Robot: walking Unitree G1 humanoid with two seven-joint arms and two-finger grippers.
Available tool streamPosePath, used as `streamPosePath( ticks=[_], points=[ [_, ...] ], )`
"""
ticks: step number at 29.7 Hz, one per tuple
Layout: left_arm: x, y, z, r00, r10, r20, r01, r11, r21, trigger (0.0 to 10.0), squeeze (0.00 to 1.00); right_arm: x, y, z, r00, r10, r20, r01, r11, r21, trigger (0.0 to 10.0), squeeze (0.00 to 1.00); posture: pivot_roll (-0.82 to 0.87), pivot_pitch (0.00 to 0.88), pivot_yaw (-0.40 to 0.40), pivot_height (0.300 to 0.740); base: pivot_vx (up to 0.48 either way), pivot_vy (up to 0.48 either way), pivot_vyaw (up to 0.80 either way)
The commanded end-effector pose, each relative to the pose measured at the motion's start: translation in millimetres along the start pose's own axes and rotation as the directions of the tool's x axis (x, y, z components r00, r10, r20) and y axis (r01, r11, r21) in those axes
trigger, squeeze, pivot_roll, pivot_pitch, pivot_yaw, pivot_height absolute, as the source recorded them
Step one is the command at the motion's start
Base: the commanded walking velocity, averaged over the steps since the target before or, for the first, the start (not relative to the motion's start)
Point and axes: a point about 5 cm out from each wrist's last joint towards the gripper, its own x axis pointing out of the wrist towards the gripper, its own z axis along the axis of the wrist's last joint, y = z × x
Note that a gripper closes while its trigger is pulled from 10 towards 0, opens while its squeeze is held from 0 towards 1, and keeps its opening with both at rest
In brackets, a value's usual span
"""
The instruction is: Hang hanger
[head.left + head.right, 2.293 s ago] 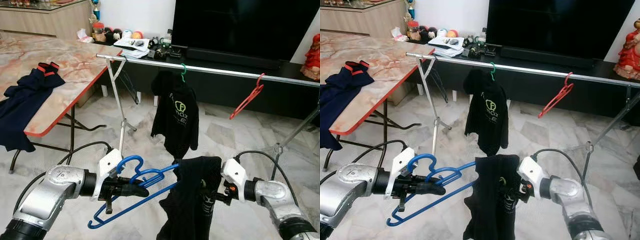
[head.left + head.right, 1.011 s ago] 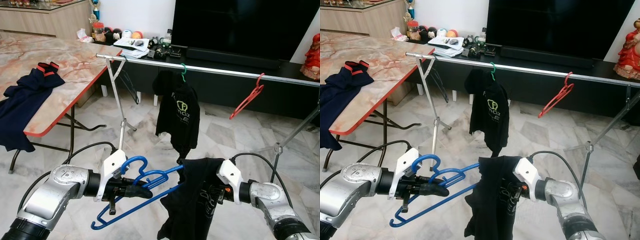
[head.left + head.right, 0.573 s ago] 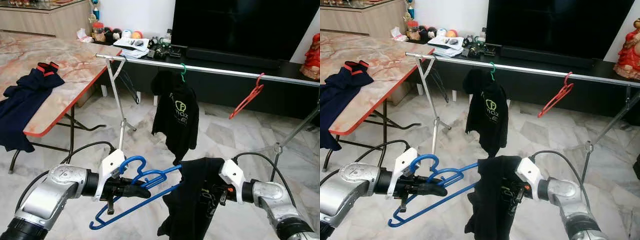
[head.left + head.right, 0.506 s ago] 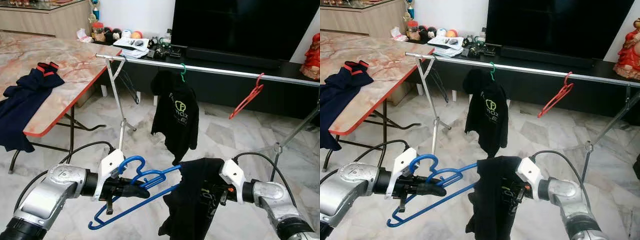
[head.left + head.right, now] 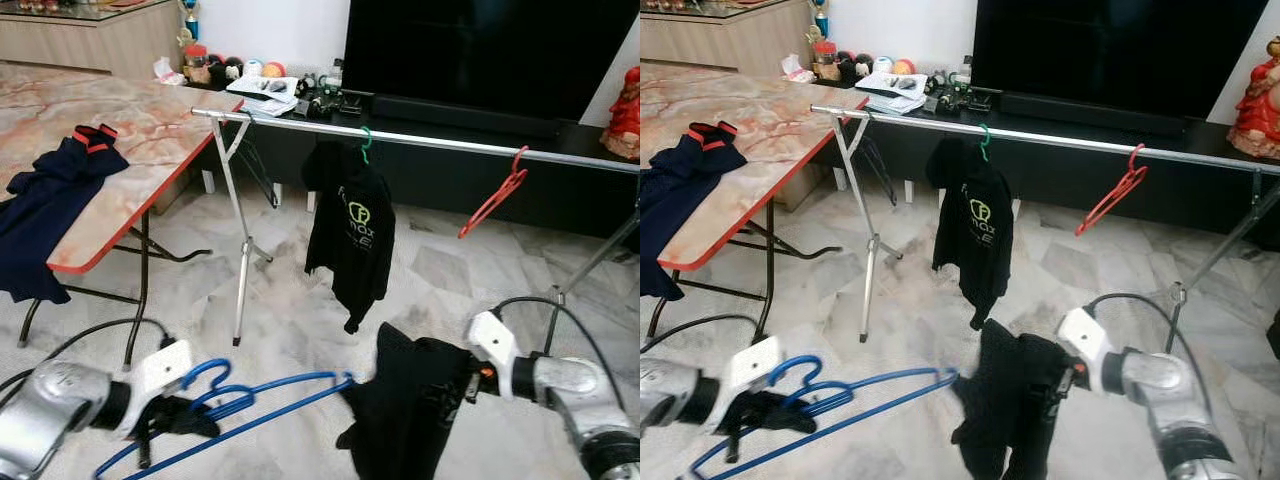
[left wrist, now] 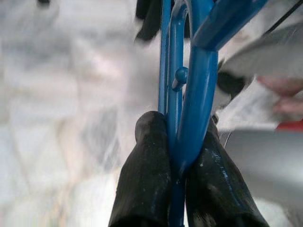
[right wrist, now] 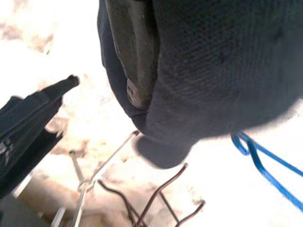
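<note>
The left gripper [image 5: 185, 415] is carrying the blue hanger [image 5: 262, 404] low over the tiled floor [image 5: 290, 300], and in the left wrist view its two black fingers [image 6: 144, 179] are pressing together on the blue bar just below the hook. The hanger is lying nearly flat, its long axis running from the left gripper across toward the black shirt [image 5: 415, 400], its far end tilting slightly upward and its hook [image 5: 200, 374] curling up beside the gripper.

The right gripper [image 5: 1065, 385] is holding that black shirt, which is bunching and drooping from it; in the right wrist view one finger [image 7: 135, 56] is lying against the cloth, so it looks to be pinching the fabric. The hanger's far tip is sitting at the shirt's edge, though whether it is inside the cloth I cannot tell.

By the look of it, the hanger is light, stiff plastic, a little slick, so the neck under the hook seems the right place to hold it. The shirt is soft and limp and will likely slide off a tilted arm.

The rail [image 5: 430, 142] is standing well beyond, carrying a hung shirt [image 5: 352, 235] and a red hanger [image 5: 492, 203].
</note>
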Motion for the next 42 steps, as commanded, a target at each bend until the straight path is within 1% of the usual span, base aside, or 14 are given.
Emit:
streamPosePath(
  ticks=[1,4,5,7,8,12,16,18,20,21,22,23,30,42],
  points=[
    [1.4,-1.4,-8.7,0.999,0.006,-0.050,-0.006,1.000,0.005,0.0,0.00,-6.2,-4.9,4.7,0.999,-0.033,0.032,0.033,0.999,-0.007,0.0,0.00,0.15,0.005,-0.053,0.740,0.000,0.000,0.00],
    [11.8,0.2,-39.8,0.982,0.152,-0.112,-0.158,0.986,-0.051,0.7,0.00,-7.9,-6.8,6.5,0.992,-0.104,0.075,0.104,0.995,0.010,0.0,0.00,0.16,0.000,-0.050,0.740,0.000,0.000,0.00],
    [17.7,2.1,-51.0,0.963,0.239,-0.126,-0.248,0.966,-0.069,10.0,0.00,-6.9,-6.6,7.6,0.985,-0.137,0.100,0.136,0.991,0.020,0.0,0.00,0.16,0.000,-0.051,0.740,0.000,0.000,0.00],
    [33.4,0.7,-79.3,0.896,0.412,-0.164,-0.440,0.871,-0.218,10.0,0.00,-2.0,-5.9,4.3,0.953,-0.274,0.130,0.264,0.960,0.091,0.0,0.00,0.17,0.000,-0.053,0.740,0.000,0.000,0.00],
    [44.8,-7.9,-97.5,0.851,0.484,-0.206,-0.526,0.791,-0.312,10.0,0.00,2.4,-4.0,-1.5,0.913,-0.385,0.133,0.360,0.916,0.178,0.0,0.00,0.17,0.000,-0.050,0.740,0.000,0.000,0.00],
    [54.3,-19.5,-113.6,0.813,0.524,-0.254,-0.582,0.725,-0.369,10.0,0.00,7.1,1.2,-7.8,0.867,-0.480,0.130,0.436,0.860,0.266,0.0,0.00,0.17,0.000,-0.049,0.740,0.000,0.000,0.00],
    [71.9,-59.7,-156.5,0.713,0.542,-0.446,-0.702,0.559,-0.442,10.0,0.00,21.2,28.3,-26.3,0.697,-0.714,0.070,0.591,0.627,0.508,0.0,0.00,0.17,0.000,-0.041,0.740,0.000,0.000,0.00],
    [78.5,-75.5,-165.6,0.705,0.518,-0.485,-0.709,0.515,-0.481,10.0,0.00,23.4,40.3,-34.9,0.659,-0.752,0.021,0.652,0.585,0.482,0.0,0.00,0.16,0.000,-0.038,0.740,0.000,0.000,0.00],
    [81.8,-83.5,-169.2,0.706,0.501,-0.500,-0.708,0.504,-0.495,10.0,0.00,24.2,45.6,-38.0,0.641,-0.767,0.008,0.663,0.559,0.498,1.2,0.00,0.16,0.000,-0.037,0.740,0.000,0.000,0.00],
    [86.5,-93.1,-173.2,0.701,0.486,-0.523,-0.713,0.487,-0.504,10.0,0.00,23.8,51.7,-40.1,0.610,-0.792,-0.015,0.689,0.521,0.504,8.2,0.00,0.15,0.000,-0.036,0.740,0.000,0.000,0.00],
    [86.5,-93.1,-173.2,0.701,0.486,-0.523,-0.713,0.487,-0.504,10.0,0.00,23.8,51.7,-40.1,0.610,-0.792,-0.015,0.689,0.521,0.504,8.2,0.00,0.15,0.000,-0.036,0.740,0.000,0.000,0.00],
    [91.4,-101.8,-176.2,0.695,0.474,-0.541,-0.719,0.474,-0.508,10.0,0.00,24.2,58.4,-39.0,0.589,-0.808,-0.021,0.700,0.497,0.512,10.0,0.00,0.14,0.000,-0.035,0.740,0.000,0.000,0.00],
    [101.1,-107.5,-175.0,0.684,0.472,-0.556,-0.729,0.429,-0.533,10.0,0.00,26.1,66.5,-27.9,0.559,-0.829,0.002,0.716,0.485,0.502,10.0,0.00,0.14,0.000,-0.038,0.740,0.000,0.000,0.00],
    [105.6,-94.3,-166.0,0.682,0.487,-0.545,-0.731,0.423,-0.536,10.0,0.00,28.8,63.5,-13.8,0.542,-0.840,0.021,0.733,0.485,0.476,10.0,0.00,0.15,0.000,-0.027,0.740,0.000,0.323,0.31]
  ],
)
